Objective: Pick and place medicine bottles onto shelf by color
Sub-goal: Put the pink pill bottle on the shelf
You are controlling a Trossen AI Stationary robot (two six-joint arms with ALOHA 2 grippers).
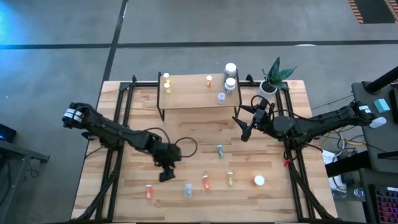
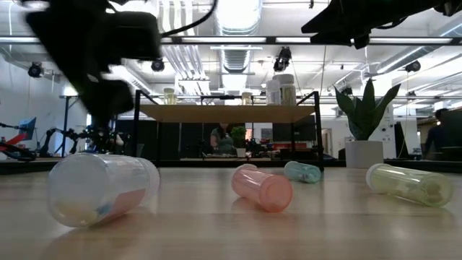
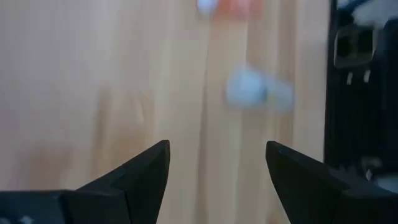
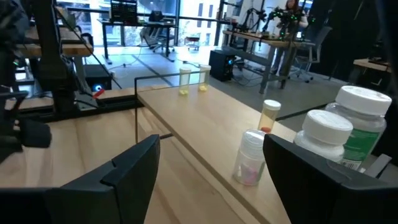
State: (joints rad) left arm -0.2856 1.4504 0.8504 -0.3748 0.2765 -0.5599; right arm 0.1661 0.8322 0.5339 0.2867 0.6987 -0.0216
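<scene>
Light-wood shelf [image 1: 193,93] w/ thin black legs; clear cylindrical vial [image 1: 188,190] lying flat.

Through the left wrist view, a pale bluish bottle [image 3: 252,88] and an orange bottle [image 3: 239,6] blur.

Potted plant [image 1: 273,78] on wooden table [image 1: 130,155]

The shelf [image 1: 193,93] is a small light wood board on thin black legs, standing at the far side of the bench. On it stand two yellow bottles [image 1: 166,83] at one end, a little orange bottle [image 1: 209,80] in the middle, a small clear bottle [image 1: 221,97], and two big white-capped bottles [image 1: 231,76] at the other end. More small bottles lie on their sides on the bench: a bluish one [image 1: 220,151], two orange ones [image 1: 206,182], a yellow one [image 1: 230,179], a clear one [image 1: 188,190] and a white one [image 1: 259,180].
</scene>
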